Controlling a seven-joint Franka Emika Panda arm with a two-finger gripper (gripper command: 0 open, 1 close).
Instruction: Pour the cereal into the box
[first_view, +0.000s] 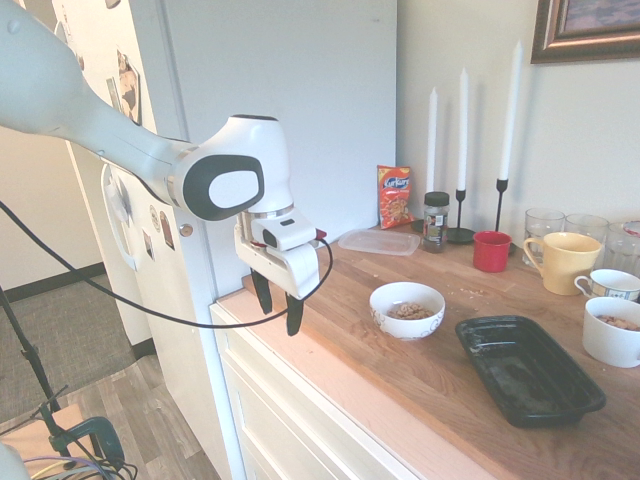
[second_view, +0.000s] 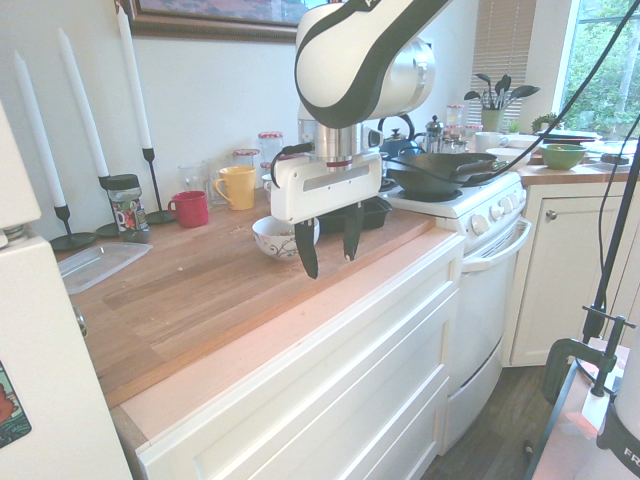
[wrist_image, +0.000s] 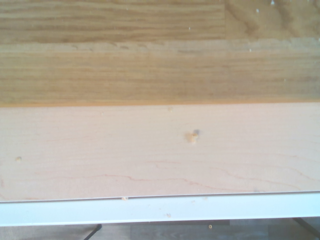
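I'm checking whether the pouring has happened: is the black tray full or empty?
Empty of cereal: the black tray shows only its bare, shiny bottom, while the cereal sits in the white bowl.

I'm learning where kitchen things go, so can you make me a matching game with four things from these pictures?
Things:
1. cereal
2. box
3. short mug beside the spice jar
4. gripper

Clues:
A. red
B. open, holding nothing
C. inside the white bowl
D. black, on the counter

Pairs: 1-C, 2-D, 3-A, 4-B
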